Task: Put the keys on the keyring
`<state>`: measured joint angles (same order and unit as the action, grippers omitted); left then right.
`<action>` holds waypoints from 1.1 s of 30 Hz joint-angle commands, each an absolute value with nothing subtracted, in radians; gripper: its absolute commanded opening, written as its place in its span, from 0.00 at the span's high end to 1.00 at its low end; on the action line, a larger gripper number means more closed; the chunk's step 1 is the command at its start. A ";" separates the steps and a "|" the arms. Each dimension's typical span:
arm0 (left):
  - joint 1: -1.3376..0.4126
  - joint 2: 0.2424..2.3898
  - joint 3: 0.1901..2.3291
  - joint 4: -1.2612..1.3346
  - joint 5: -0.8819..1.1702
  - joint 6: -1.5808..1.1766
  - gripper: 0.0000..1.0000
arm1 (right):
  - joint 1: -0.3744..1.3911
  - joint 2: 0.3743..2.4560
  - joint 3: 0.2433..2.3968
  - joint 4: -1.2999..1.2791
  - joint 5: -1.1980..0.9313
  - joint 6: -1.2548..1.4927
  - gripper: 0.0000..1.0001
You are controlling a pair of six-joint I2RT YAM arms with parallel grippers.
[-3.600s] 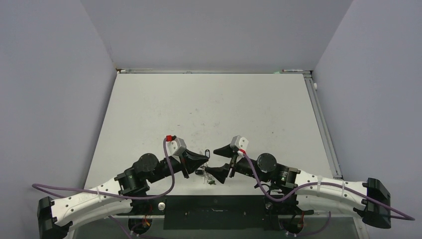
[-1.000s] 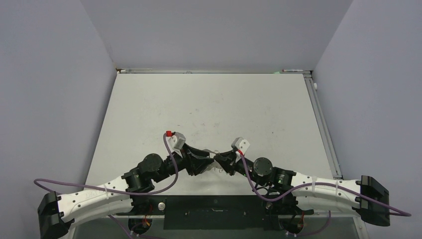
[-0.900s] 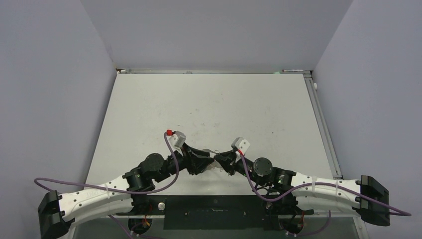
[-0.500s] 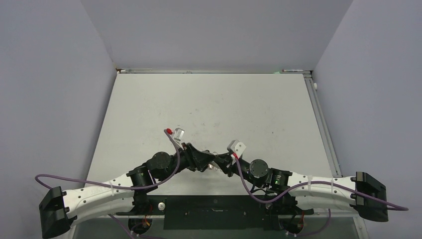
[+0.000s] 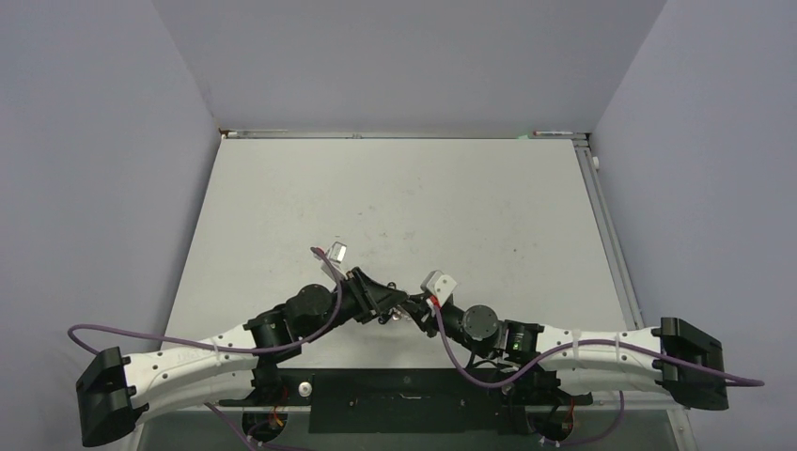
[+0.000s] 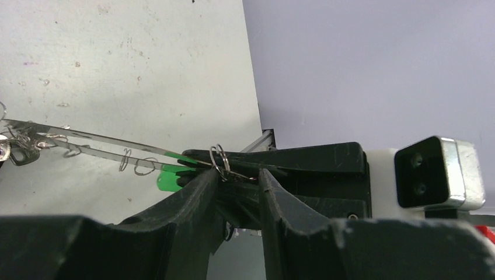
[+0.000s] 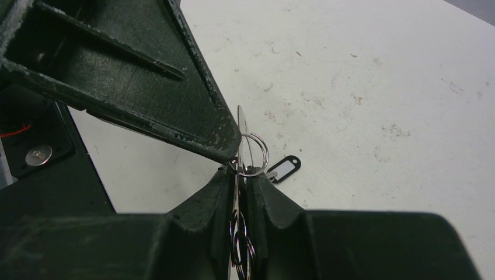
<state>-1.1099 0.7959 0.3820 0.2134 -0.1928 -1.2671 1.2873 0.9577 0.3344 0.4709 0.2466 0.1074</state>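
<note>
Black-fingered, two claws meet tip to tip well above the pale desk (image 5: 404, 197), one from each of the two arms. On the left, the left claw (image 5: 385, 303) points right. In its wrist view its two fingers (image 6: 192, 204) stand a little apart, and I cannot tell whether they pinch anything. At their tips sits the one keyring (image 6: 175, 156), held up between the claws. Two thin metal strips run away to the left, one green piece (image 6: 171, 178) lies just beside a fingertip, and one small silver ring (image 6: 219, 160) stands upright at the tip. At the strips' far left end shows a small silver clump, the keys (image 6: 13, 150), too blurred to count. To the right, the right claw (image 5: 414, 306) faces the left one. Its two fingers (image 7: 274, 204) are pressed together on the metal strips, with a short run of chain links down between them. One black tag with a white window (image 7: 283, 168) lies on the desk, just right of the ring in the right wrist view.
</note>
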 commanded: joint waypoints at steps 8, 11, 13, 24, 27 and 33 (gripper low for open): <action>-1.112 0.757 0.387 0.152 -0.202 -1.352 0.75 | 1.337 1.015 0.389 0.589 0.304 0.064 0.95; -1.112 0.751 0.387 0.120 -0.208 -1.360 0.75 | 1.343 1.020 0.390 0.596 0.310 0.060 0.95; -1.112 0.747 0.387 0.102 -0.215 -1.360 0.75 | 1.345 1.025 0.392 0.597 0.313 0.057 0.95; -1.112 0.779 0.383 0.104 -0.241 -1.326 0.81 | 1.358 1.045 0.399 0.607 0.319 0.050 0.95; -1.113 0.788 0.382 0.113 -0.251 -1.317 0.83 | 1.359 1.048 0.399 0.608 0.323 0.047 0.95; -1.112 0.804 0.397 0.099 -0.260 -1.301 0.86 | 1.371 1.058 0.405 0.597 0.342 0.034 0.95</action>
<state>-1.1110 0.7864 0.3809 0.1127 -0.2321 -1.3270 1.3502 1.0451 0.3458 0.5220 0.3336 0.0490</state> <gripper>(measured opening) 0.147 0.118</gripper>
